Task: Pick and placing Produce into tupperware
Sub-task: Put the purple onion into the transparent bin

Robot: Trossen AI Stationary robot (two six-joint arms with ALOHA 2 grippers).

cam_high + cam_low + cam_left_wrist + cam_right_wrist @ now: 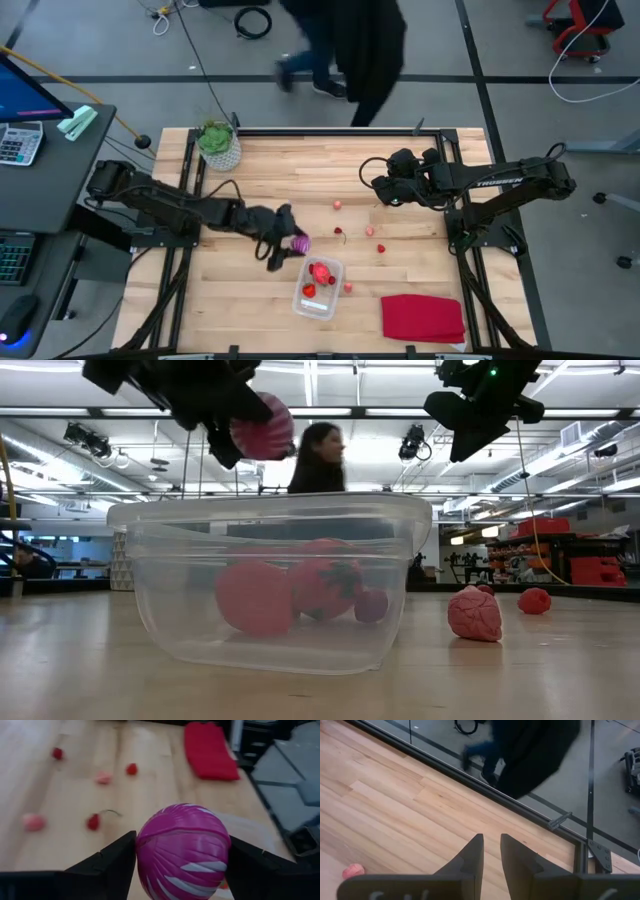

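Note:
My left gripper (288, 243) is shut on a purple ball with pale stripes (299, 243), held in the air just off the far-left corner of the tupperware (318, 287). In the low view the ball (262, 425) hangs above the rim of the clear container (270, 580). Red pieces (322, 585) lie on the container's bottom. Small red pieces (370, 231) lie scattered on the wood to its far right. My right gripper (375, 185) waits above the table's far right part, open by a narrow gap (491, 845). My left gripper holds the purple ball (182, 852) pinched between its two fingers (112, 865), one on each opposite side at its widest part. The fingers come from the table's left. The ball is lifted clear of the table and the container.
A folded red cloth (422, 318) lies at the near right edge. A green plant in a white pot (218, 145) stands at the far left corner. Two pink-red pieces (474, 613) lie right of the container. A person (350, 50) walks past beyond the far edge.

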